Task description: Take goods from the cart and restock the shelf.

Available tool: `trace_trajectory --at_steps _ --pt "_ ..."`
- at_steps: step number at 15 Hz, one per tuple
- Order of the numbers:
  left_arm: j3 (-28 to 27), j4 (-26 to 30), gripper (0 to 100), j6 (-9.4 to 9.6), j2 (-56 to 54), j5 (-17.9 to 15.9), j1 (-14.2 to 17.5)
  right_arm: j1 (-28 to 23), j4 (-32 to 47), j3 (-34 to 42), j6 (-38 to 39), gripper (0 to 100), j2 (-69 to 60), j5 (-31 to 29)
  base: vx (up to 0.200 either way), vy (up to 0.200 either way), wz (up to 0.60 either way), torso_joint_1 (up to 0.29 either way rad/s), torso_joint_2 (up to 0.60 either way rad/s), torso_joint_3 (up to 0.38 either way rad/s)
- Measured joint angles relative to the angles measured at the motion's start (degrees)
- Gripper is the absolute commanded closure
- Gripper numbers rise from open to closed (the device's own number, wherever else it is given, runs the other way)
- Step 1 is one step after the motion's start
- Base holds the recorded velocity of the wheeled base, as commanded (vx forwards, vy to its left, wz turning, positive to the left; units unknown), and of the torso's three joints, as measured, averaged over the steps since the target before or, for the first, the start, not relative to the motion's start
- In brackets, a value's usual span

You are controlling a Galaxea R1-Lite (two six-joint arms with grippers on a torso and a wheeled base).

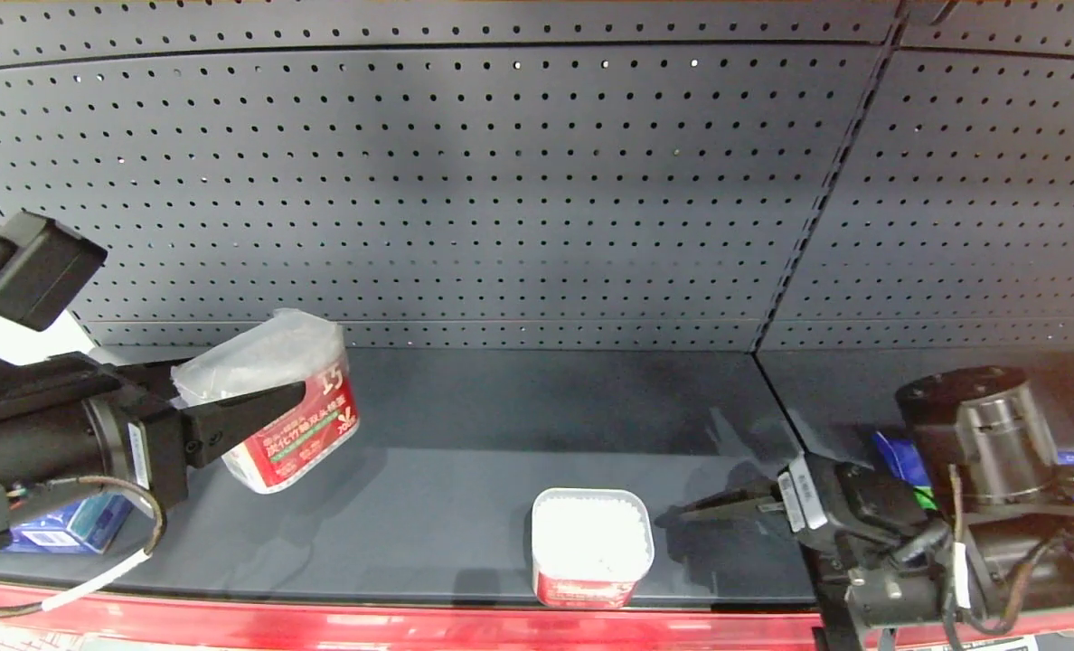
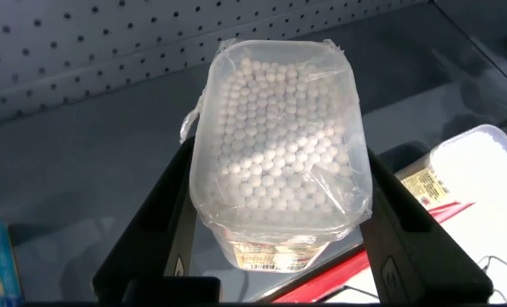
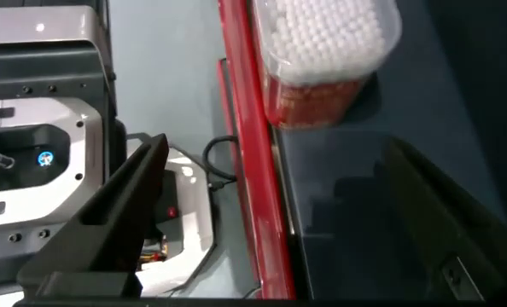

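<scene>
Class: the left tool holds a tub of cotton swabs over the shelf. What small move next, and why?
Probably lower it and set it upright: the cotton swab tub hangs tilted in the left tool, above the bare shelf deck.

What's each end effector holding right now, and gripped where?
Left end effector holds the cotton swab tub, tilted above the shelf, clamped across two opposite side walls. Right end effector is open, holding nothing.

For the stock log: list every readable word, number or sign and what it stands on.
"15": white numerals on the red label of the clear plastic tub of cotton swabs held by the left gripper.
Other characters on that label: "双头棉签" (double-ended cotton swabs); finer print too small.
Red label on the second clear swab tub at the front edge of the shelf: blurred.
Blue box: unreadable.
</scene>
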Motion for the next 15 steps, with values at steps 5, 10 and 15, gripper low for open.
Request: trace_trajectory --at_steps 5,10,15 --pt "-0.38 -3.01 100 4.05 4.12 -6.70 0.05 -11.33 0.06 8.16 5.03 0 -20.92 -6.02 0.000 0.000 0.00 0.000 0.00 0.000" --pt "-1.73 -11.17 100 5.29 10.25 -12.11 -2.54 -31.37 0.50 14.51 20.27 0 -45.78 -19.54 0.000 0.000 0.00 0.000 0.00 0.000" --pt "-4.51 -14.81 100 9.94 17.69 -22.37 -4.19 -40.34 0.61 15.36 28.79 0 -58.27 -27.39 0.000 0.000 0.00 0.000 0.00 0.000"
